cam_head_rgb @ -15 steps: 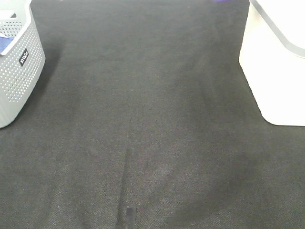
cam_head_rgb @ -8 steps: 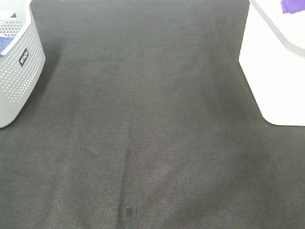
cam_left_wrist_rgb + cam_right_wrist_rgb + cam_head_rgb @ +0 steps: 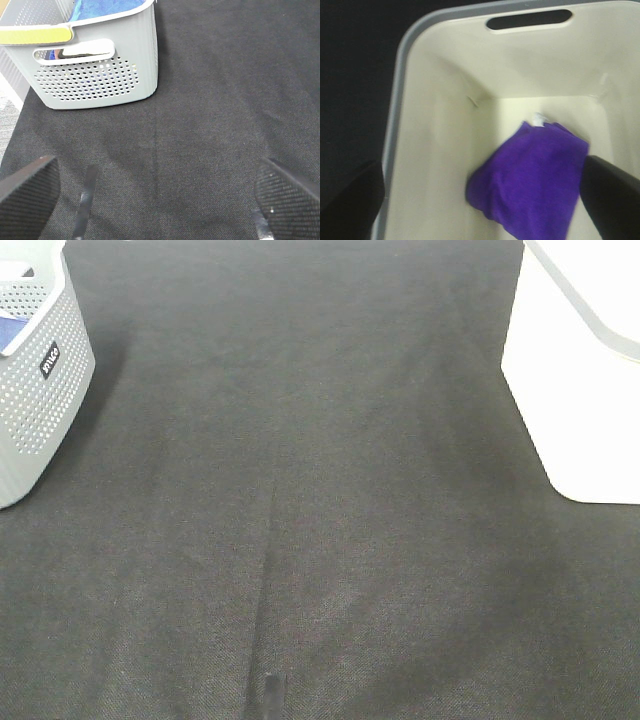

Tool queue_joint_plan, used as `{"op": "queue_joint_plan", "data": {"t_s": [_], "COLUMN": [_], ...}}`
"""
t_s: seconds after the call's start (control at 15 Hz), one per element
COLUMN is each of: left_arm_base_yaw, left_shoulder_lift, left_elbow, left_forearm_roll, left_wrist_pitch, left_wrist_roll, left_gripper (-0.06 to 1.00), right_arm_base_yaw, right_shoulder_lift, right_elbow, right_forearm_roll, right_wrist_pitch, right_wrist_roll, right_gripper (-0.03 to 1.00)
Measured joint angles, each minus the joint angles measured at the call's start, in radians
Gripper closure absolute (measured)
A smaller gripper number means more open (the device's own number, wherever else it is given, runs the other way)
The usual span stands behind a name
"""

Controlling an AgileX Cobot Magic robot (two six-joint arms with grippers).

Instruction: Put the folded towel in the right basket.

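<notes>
Purple rumpled towel (image 3: 530, 175) in white basket (image 3: 440, 165)

The table (image 3: 320, 490) carries two baskets, well apart. The left basket (image 3: 40, 380) stands at the far left and the right basket (image 3: 575, 390) at the far right. A small stub (image 3: 270, 687) sits at the near edge, about the middle. Cloth (image 3: 107, 6) lies in the left basket. The towel (image 3: 530, 175) lies on the floor of the right basket, close to one end wall. The left end effector (image 3: 155, 200) hangs over the table, apart from the left basket, which lies ahead of it. The right end effector (image 3: 480, 197) hangs over the right basket, above the towel.
</notes>
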Motion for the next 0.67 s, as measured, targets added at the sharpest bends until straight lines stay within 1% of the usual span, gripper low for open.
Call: {"op": "queue_joint_plan", "data": {"t_s": [0.13, 0.2, 0.33, 0.47, 0.6, 0.67], "left_arm_base_yaw": [0.000, 0.000, 0.000, 0.000, 0.000, 0.000], "left_shoulder_lift": [0.000, 0.000, 0.000, 0.000, 0.000, 0.000], "left_elbow": [0.000, 0.000, 0.000, 0.000, 0.000, 0.000], "left_forearm_roll": [0.000, 0.000, 0.000, 0.000, 0.000, 0.000], "left_wrist_pitch": [0.000, 0.000, 0.000, 0.000, 0.000, 0.000], "left_wrist_roll": [0.000, 0.000, 0.000, 0.000, 0.000, 0.000], "left_gripper": [-0.05, -0.05, -0.05, -0.05, -0.05, -0.05], "right_arm_base_yaw": [0.007, 0.027, 0.108, 0.166, 0.166, 0.165], "right_shoulder_lift": [0.000, 0.000, 0.000, -0.014, -0.074, -0.142], "right_elbow": [0.000, -0.003, -0.012, -0.014, 0.009, 0.064], "right_forearm_roll": [0.026, 0.007, -0.064, -0.078, -0.074, -0.077], "right_wrist_pitch": [-0.002, 0.004, 0.011, 0.017, 0.017, 0.018], "right_wrist_roll": [-0.022, -0.009, 0.014, 0.040, 0.067, 0.069], "right_gripper": [-0.01, -0.01, -0.01, -0.01, -0.01, -0.01]}}
